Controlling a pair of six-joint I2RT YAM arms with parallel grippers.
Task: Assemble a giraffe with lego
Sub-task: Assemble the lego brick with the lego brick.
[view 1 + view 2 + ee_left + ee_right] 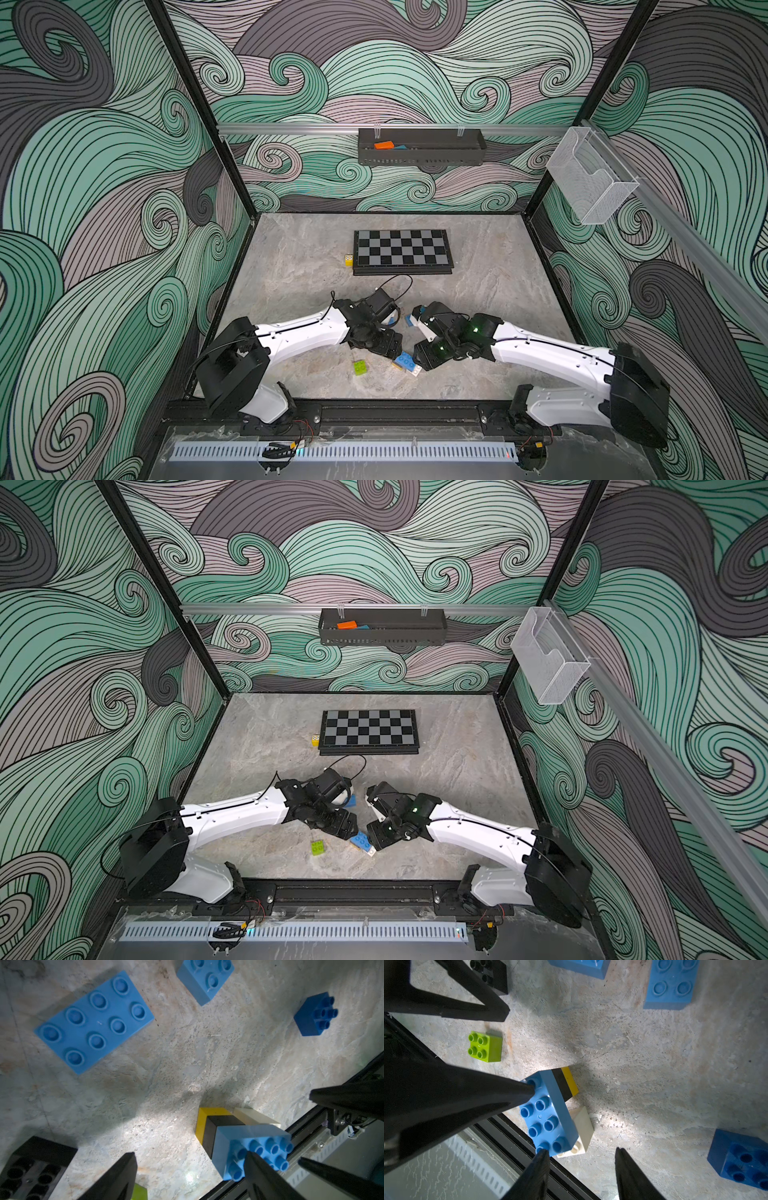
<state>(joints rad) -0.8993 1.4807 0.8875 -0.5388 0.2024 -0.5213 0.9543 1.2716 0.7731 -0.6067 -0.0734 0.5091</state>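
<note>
Left gripper point(190, 1154) is held wide with nothing between its jaws, one fingertip point(529, 1089) resting on the studs of the long blue brick point(550, 1113). The right gripper point(581, 1151) is set narrower, likewise empty, with one tip touching that brick's end. The giraffe point(405, 361) — found on the table at the lower centre of both top views — is judged roughly half built. Its body is carried on a yellow-black leg point(207, 1126) and a white brick point(582, 1124), though whether the white one is fully seated cannot be told. Neck and head are left to be added. The lime green brick point(485, 1046) is seen plainly from above, but the loose black brick point(31, 1165), the second long blue brick point(93, 1022) and the dark blue square brick point(315, 1015) are mostly hidden there by the arms — they are shown properly only in the wrist views.
</note>
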